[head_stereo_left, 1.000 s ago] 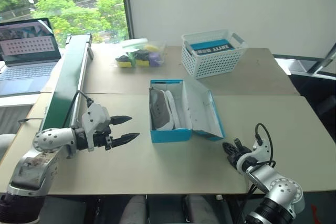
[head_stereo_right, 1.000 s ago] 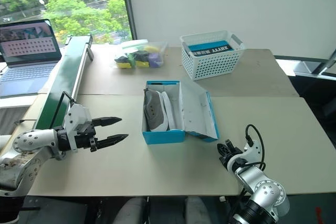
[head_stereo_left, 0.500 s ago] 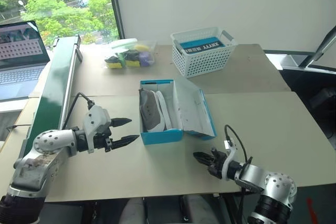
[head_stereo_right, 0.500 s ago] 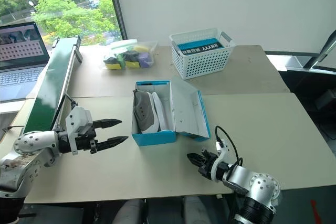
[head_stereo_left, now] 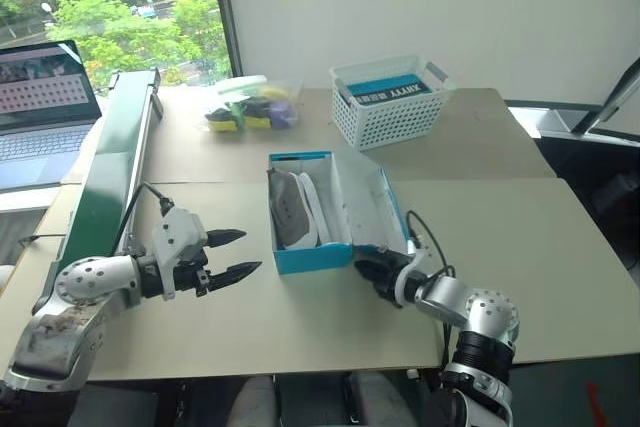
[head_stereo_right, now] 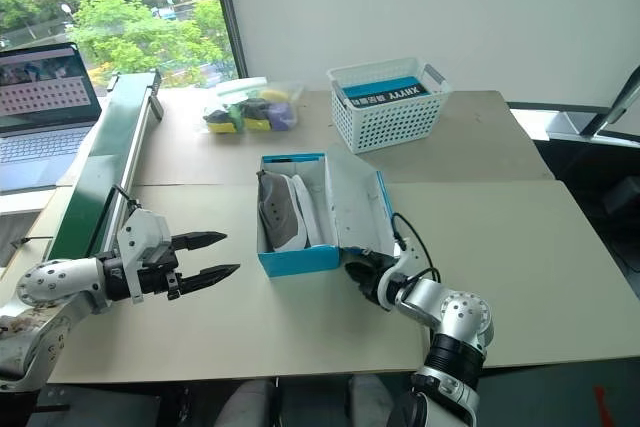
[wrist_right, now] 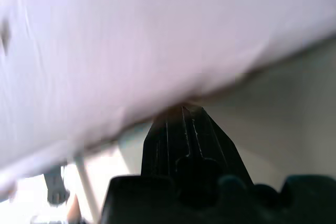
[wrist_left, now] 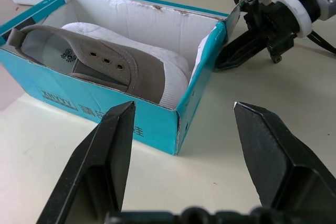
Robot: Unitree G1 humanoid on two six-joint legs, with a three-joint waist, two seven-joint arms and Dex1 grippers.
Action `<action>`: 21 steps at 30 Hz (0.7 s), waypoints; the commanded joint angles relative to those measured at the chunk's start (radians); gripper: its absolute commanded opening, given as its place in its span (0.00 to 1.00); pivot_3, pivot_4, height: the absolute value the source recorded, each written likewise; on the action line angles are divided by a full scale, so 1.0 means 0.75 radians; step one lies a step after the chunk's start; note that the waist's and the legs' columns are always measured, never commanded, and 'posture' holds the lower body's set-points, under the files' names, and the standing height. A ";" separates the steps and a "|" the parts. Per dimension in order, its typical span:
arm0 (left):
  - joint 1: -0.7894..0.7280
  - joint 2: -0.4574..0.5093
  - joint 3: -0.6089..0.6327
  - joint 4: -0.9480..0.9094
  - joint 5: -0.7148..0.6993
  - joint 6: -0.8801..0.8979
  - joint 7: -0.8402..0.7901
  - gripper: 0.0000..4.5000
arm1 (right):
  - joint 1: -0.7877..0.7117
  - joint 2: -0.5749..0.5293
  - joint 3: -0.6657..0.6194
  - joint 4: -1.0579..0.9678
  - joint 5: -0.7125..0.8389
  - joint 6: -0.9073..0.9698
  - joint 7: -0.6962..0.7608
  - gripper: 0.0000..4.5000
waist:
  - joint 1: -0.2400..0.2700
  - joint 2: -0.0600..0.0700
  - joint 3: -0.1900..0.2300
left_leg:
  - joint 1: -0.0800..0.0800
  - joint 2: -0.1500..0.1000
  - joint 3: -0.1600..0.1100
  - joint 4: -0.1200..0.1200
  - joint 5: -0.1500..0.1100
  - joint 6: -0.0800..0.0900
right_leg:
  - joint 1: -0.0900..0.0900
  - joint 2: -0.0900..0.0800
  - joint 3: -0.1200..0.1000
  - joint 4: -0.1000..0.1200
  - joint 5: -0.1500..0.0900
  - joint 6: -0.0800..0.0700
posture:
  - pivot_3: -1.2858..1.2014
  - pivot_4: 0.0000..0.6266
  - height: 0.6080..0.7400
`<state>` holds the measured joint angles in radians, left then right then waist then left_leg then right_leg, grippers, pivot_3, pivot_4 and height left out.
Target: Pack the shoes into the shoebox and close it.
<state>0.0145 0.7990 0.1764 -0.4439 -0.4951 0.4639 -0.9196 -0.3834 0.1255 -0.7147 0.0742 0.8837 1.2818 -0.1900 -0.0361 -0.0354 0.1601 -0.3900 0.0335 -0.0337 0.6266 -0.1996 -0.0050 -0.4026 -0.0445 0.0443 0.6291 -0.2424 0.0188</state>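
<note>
Tool on the right arm (head_stereo_left: 368, 271), two black fingers pressed fully together with nothing between them, sits low and centre-right in the left eye view, its tip at the near right corner of the bright blue rectangular cardboard shoebox (head_stereo_left: 310, 258), just under the near end of the raised lid. In the right wrist view those closed fingers (wrist_right: 184, 129) poke up against the pale underside of the lid; whether they actually touch it I cannot tell.

The left tool (head_stereo_left: 235, 254) hangs over the pale beige worktop (head_stereo_left: 520, 237) in the lower left of the frame, its two black fingers spread apart and holding nothing, pointing toward the box's near left side but clear of it. In the left wrist view the box's near blue wall lies between and beyond the spread fingers (wrist_left: 100, 161).

The shoebox stands mid-frame, its long axis running from the near edge of the worktop away toward the far wall. Its hinged lid, white inside (head_stereo_left: 362, 205), stands open along the right long side, tilted outward. Inside lies the pair of grey-taupe lace-up sneakers with pale soles (head_stereo_left: 291, 209), lengthwise along the box, both on their sides.

Toward the top of the frame, well apart from the box, stand a white plastic lattice basket (head_stereo_left: 390, 102) and a clear bag of coloured items (head_stereo_left: 245, 109). A green conveyor rail (head_stereo_left: 115, 182) runs down the left side, with an open laptop (head_stereo_left: 45, 97) in the upper left.
</note>
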 commanded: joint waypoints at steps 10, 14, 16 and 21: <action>-0.041 0.018 0.005 -0.027 -0.011 0.004 -0.001 0.71 | 0.019 0.171 -0.056 -0.001 0.285 -0.435 -0.168 0.01 | -0.007 0.004 0.002 | -0.004 0.000 0.003 -0.001 0.000 0.000 | -0.004 0.000 0.002 0.000 0.002 0.003 | 0.52 0.24 0.98; -0.053 0.022 0.004 -0.019 -0.009 0.006 -0.007 0.71 | 0.024 0.162 0.017 -0.091 0.403 -0.554 -0.006 0.01 | -0.013 0.013 0.008 | -0.008 0.000 0.004 -0.001 0.000 0.000 | -0.008 0.000 0.004 0.000 0.002 0.004 | 0.52 0.24 0.98; -0.055 0.027 0.009 -0.017 -0.006 0.008 -0.007 0.71 | 0.016 0.131 0.074 -0.151 0.418 -0.618 0.102 0.01 | -0.016 0.014 0.009 | -0.013 0.000 0.006 -0.001 0.000 0.000 | -0.016 0.001 0.006 0.003 0.002 0.004 | 0.52 0.24 0.98; -0.051 0.030 0.019 -0.020 -0.003 0.010 0.002 0.71 | -0.023 0.061 0.181 -0.220 0.449 -0.732 0.270 0.01 | -0.022 0.015 0.009 | -0.021 -0.001 0.011 0.000 0.000 0.001 | -0.030 0.002 0.013 0.014 0.005 -0.001 | 0.52 0.24 0.98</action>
<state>-0.0221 0.8109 0.1758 -0.4420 -0.4947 0.4665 -0.9204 -0.3733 0.1278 -0.6009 -0.0373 1.1749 0.7646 -0.0416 -0.0527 -0.0245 0.1668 -0.4055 0.0331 -0.0253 0.6265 -0.1999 -0.0045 -0.4250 -0.0429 0.0545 0.6399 -0.2385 0.0179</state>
